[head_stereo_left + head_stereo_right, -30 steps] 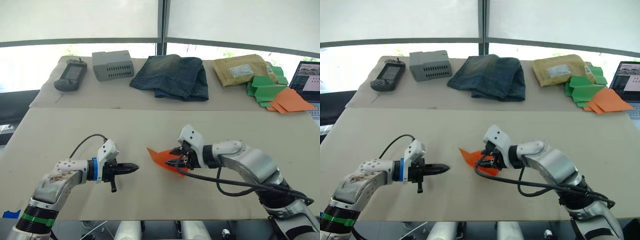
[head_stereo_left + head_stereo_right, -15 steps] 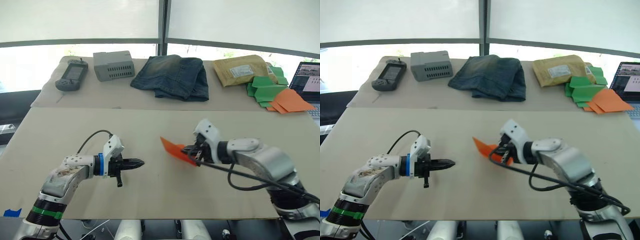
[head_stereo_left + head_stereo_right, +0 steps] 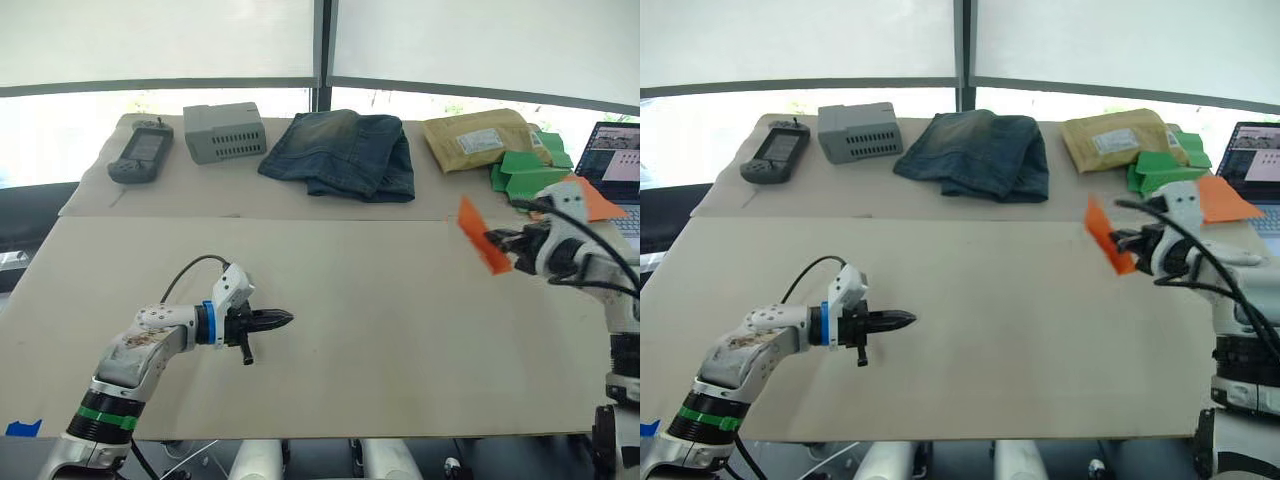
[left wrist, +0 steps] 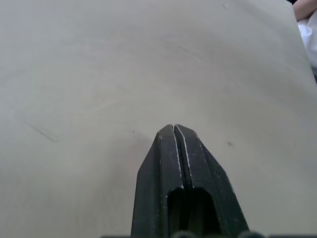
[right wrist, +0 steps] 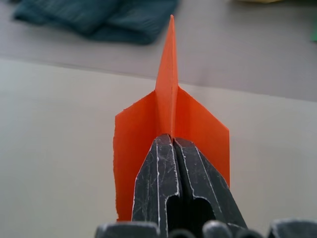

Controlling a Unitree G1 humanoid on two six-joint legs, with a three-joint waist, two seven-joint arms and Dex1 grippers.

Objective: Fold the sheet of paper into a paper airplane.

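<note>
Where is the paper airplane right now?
The paper airplane is on the robot's right, pinched in the right gripper and lifted off the table, just in front of the green paper pile.

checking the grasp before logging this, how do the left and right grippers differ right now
The right gripper has its jaws shut on the orange paper airplane, held up off the table at the right side; the left gripper has its jaws shut on nothing. The right gripper sits raised near the far table's edge, while the left gripper is low over the bare near table. Both point inward, with black fingers closed together.
</note>
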